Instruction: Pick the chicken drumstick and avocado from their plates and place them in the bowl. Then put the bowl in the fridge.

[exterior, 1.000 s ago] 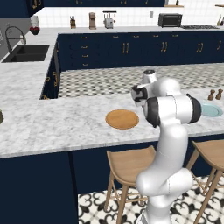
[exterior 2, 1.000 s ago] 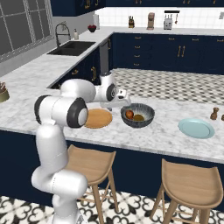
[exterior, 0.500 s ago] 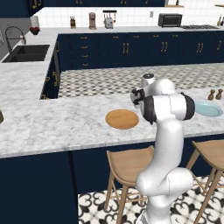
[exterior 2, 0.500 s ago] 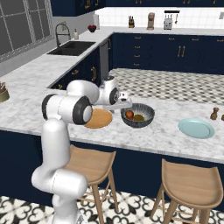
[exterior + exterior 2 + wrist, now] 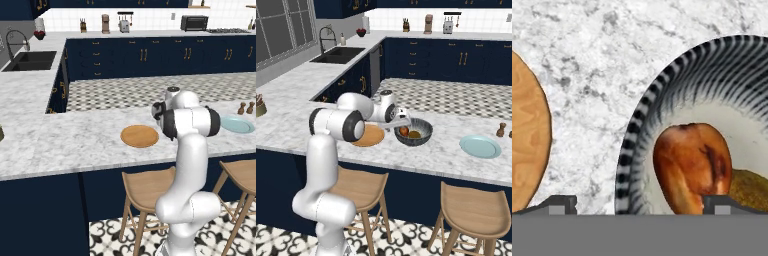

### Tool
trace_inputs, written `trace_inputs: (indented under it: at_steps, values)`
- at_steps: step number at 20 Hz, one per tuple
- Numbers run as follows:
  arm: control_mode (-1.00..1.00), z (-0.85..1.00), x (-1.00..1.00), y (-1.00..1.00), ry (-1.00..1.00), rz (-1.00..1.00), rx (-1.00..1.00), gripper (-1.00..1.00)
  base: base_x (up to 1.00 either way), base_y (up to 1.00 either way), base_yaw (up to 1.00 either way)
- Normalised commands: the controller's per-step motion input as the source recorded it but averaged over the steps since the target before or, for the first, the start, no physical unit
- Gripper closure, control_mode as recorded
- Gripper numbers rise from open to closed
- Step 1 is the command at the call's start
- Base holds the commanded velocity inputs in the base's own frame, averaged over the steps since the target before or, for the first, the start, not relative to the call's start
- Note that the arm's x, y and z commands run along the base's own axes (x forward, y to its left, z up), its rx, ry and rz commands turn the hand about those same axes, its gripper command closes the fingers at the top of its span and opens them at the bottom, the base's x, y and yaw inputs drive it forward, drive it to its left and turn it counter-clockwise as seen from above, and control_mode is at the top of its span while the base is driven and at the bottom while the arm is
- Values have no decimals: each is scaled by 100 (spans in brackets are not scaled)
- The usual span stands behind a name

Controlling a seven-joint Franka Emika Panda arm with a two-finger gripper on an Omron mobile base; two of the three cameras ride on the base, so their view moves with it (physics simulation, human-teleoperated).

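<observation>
Drumstick [image 5: 691, 167] & avocado [image 5: 751, 190] both in bowl [image 5: 643, 130]; my pincer [image 5: 640, 204] gapes wide astride its rim, prob to lift it fridge-ward.

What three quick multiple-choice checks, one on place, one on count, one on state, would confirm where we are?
1. Where is the chicken drumstick?
A. on the wooden plate
B. in the bowl
C. on the stool

2. How many foods lie in the bowl?
A. none
B. one
C. two

3. How is the gripper?
A. open, holding nothing
B. shut on the bowl rim
C. shut on the avocado

Answers:
1 B, it lies inside the bowl beside the avocado.
2 C, drumstick and avocado.
3 A, fingers spread either side of the bowl's rim; the wooden plate is bare.
</observation>
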Motion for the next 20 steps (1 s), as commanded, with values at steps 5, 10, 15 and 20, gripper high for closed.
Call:
trace_inputs:
  at_steps: [5,10,15,20]
  values:
    - [-100,-34,1,0,-1,6,-1,-100,0,0,0]
    - [-100,-34,2,0,0,8,0,100,0,0,0]
    - [-100,-66,-8,-2,9,10,0,100,0,0,0]
    - [-100,-73,-18,-4,16,7,0,100,0,0,0]
